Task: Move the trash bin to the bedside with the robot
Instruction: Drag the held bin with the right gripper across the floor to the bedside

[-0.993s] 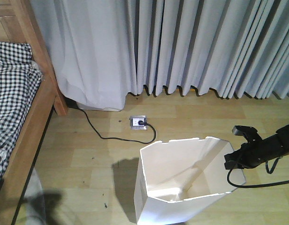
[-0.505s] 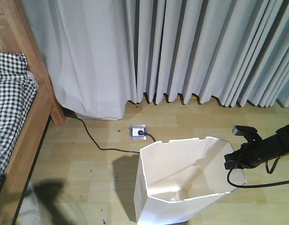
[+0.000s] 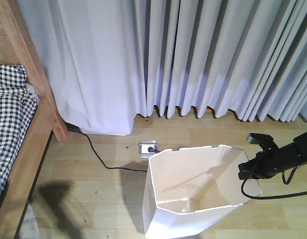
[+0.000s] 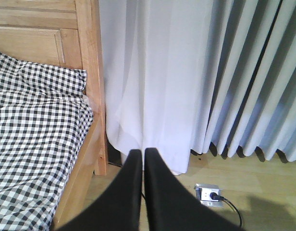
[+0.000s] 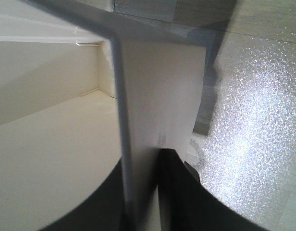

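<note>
On wood floor [image 3: 88, 159], white trash bin [image 3: 196, 191] w/ angular rim, cream inside

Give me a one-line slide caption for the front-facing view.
Right claw clamps the trash bin by its rim; bed at far left, curtains behind.

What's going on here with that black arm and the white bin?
A two-armed robot is handling a white trash bin. Its right gripper is clamped on the bin's right-hand wall near the rim; the wrist camera shows the thin plastic pinched between the fingers. The left gripper is shut and empty, pointed toward the curtain beside the bed. The bin is near a floor socket, well apart from the bed at the left.
</note>
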Motion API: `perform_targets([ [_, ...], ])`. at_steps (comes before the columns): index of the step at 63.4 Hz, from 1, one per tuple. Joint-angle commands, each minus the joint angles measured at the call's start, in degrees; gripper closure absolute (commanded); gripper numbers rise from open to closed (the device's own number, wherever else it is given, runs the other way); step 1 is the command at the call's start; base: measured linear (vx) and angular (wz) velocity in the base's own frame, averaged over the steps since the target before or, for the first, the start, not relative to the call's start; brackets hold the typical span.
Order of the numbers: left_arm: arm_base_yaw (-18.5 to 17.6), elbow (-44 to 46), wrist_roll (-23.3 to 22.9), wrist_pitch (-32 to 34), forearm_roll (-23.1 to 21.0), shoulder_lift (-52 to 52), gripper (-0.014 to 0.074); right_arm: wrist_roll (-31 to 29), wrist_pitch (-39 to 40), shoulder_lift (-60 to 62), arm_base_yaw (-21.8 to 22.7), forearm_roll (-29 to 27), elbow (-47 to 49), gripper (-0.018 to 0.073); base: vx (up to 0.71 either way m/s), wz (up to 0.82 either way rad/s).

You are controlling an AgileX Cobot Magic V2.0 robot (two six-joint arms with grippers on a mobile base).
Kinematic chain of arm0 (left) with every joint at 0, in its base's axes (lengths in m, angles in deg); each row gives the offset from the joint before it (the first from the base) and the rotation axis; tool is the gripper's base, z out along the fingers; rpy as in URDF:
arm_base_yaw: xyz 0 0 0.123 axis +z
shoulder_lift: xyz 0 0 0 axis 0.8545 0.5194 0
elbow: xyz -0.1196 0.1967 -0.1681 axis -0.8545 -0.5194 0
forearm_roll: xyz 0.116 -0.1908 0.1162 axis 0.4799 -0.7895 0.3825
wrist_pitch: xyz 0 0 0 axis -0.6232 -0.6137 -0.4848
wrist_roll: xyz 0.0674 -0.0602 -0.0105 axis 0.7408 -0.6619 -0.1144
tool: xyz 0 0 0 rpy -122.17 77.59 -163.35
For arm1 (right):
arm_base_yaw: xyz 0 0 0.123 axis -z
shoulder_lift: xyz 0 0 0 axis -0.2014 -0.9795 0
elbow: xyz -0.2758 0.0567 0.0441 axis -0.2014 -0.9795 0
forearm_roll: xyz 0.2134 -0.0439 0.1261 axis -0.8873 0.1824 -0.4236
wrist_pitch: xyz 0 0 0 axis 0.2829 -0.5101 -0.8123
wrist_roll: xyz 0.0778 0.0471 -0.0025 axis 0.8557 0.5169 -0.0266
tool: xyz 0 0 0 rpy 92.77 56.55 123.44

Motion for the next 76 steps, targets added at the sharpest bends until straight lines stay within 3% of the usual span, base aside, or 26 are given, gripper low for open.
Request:
perform_targets([
  [1,-0.2,-0.2,-0.2,3.8,-0.1,-0.8,0.0603,0.5,-11.5,4.3,0.1,-2.4,0.5,0.0564,0.06,0.01],
  [76,-0.2,-0.2,-0.2,3.8,-0.1,-0.8,0.0603,0.5,-11.5,4.3,0.1,-2.6,0.5,0.0564,0.0,0.0],
])
